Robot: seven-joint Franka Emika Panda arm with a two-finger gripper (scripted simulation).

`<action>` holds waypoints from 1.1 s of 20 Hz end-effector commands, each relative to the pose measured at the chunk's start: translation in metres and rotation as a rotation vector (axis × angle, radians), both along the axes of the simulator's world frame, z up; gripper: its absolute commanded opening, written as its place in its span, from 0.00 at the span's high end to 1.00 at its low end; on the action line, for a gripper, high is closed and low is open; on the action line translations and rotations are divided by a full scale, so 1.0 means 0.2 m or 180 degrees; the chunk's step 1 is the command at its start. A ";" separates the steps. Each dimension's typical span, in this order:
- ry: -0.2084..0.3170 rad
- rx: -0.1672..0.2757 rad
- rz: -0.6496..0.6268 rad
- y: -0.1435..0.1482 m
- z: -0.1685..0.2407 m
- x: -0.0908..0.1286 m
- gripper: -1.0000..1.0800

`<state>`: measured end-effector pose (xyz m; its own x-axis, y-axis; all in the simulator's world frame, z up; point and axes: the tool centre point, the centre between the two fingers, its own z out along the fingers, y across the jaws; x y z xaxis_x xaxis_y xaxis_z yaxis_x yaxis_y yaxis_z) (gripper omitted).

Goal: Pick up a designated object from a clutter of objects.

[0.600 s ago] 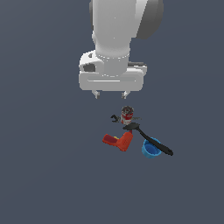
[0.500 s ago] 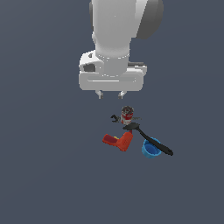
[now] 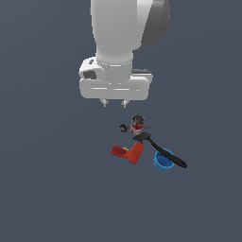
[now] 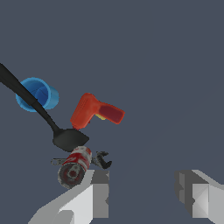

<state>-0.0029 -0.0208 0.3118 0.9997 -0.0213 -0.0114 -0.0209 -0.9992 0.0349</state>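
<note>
Exterior view: The Panda arm's gripper [image 3: 115, 102] hangs above the clutter with its fingers [image 3: 105, 102] apart and holding nothing. Below it, on the grey counter [image 3: 47, 189], sit a red-and-white can [image 3: 137, 123] and a dark wrench [image 3: 125, 127]. Beyond them are the red drill [image 3: 128, 152] and a black spatula [image 3: 160, 150], whose long handle runs across the blue cup [image 3: 162, 161]. The cup, the designated object, lies at the far edge of the cluster from the gripper.

Wrist view: The open fingers [image 4: 98, 192] frame bare counter [image 4: 153, 52] beside the can [image 4: 74, 165] and wrench [image 4: 103, 159]. The cup [image 4: 38, 94] stands upright, well apart from them, with the spatula handle [image 4: 24, 94] across its mouth and the drill [image 4: 95, 112] nearby.

By these pictures, the pick has not begun: reaching, closing and lifting all remain.
</note>
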 end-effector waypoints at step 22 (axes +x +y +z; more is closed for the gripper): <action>0.0171 0.0006 0.1665 0.42 -0.39 0.42 0.38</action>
